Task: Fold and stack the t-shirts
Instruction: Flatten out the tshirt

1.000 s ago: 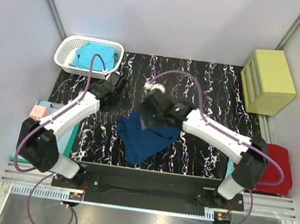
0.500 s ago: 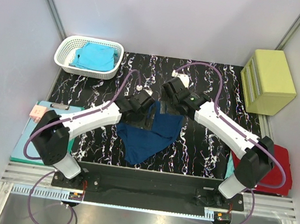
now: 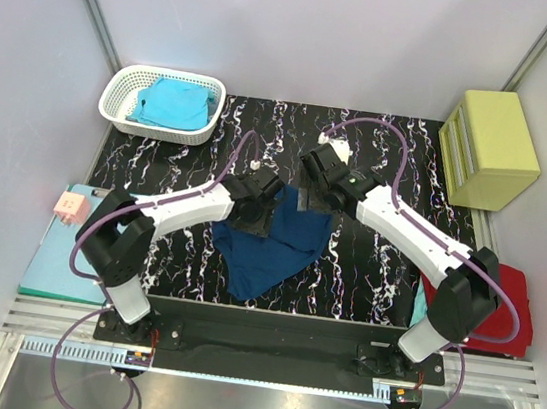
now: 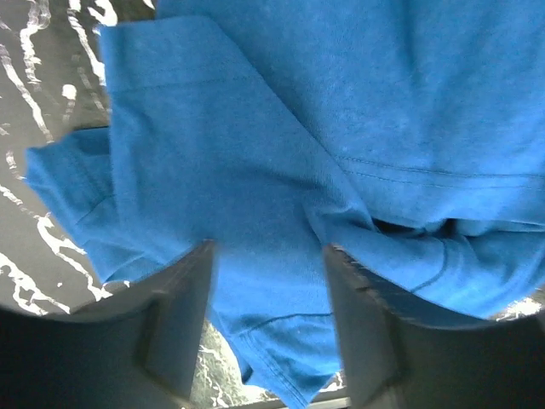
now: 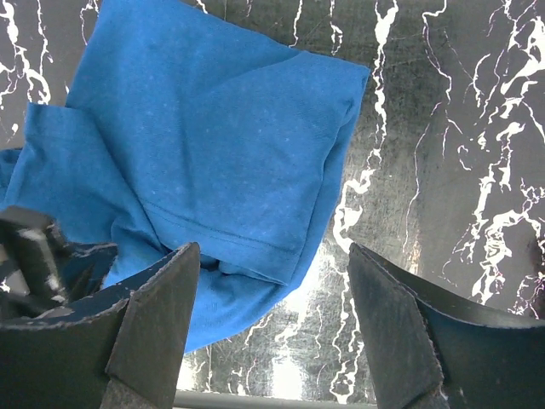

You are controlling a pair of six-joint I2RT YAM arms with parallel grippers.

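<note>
The navy tee [image 3: 270, 249] lies rumpled mid-width by the near edge of the table [image 3: 375, 278]. The left gripper [image 4: 268, 251] and right gripper [image 5: 272, 249] hang over it, fingers spread, pinching nothing. Closing on bunched layers could drag the heap askew. The far-left basket [image 3: 118, 101] holds a turquoise tee [image 3: 174, 103].

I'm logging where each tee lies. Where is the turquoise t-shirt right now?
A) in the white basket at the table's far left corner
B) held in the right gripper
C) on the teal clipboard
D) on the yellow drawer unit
A: the top view shows the turquoise t-shirt lying bunched inside the white basket.
</note>
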